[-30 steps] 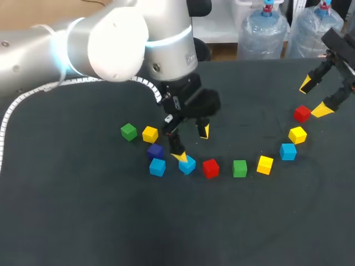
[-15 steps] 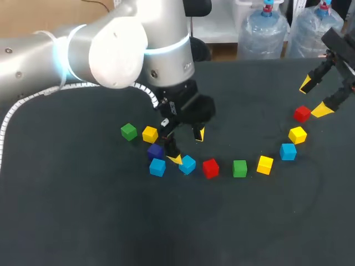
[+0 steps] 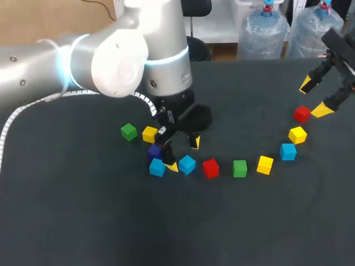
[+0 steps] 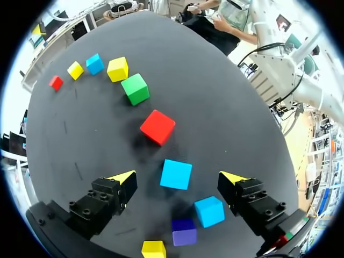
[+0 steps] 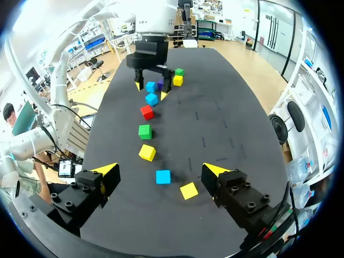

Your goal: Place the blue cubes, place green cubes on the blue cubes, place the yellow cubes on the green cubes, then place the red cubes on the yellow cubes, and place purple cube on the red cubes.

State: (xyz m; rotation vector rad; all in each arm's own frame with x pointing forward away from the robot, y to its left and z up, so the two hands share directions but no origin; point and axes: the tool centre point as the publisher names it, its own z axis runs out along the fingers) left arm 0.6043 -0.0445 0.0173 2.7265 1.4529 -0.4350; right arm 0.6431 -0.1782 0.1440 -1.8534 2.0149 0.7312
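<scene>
Hanging over the bench [image 3: 83, 221], the left claw [image 4: 178, 177] is spread around one blue cube [image 4: 176, 174], touching neither side. A second blue cube [image 4: 209, 210] and the purple cube [image 4: 184, 231] lie just beside. The right claw [image 3: 314, 97], also spread, hangs near a red cube [image 3: 302, 113].

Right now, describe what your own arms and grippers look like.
My left arm is built of thick, rounded silver-grey links with a white joint cap, glowing light-blue rings and a white coiled cable running along it. The left gripper is black and blocky, its bolted fingers ending in bright yellow wedge tips. The right gripper looks the same; little of its arm shows.
</scene>
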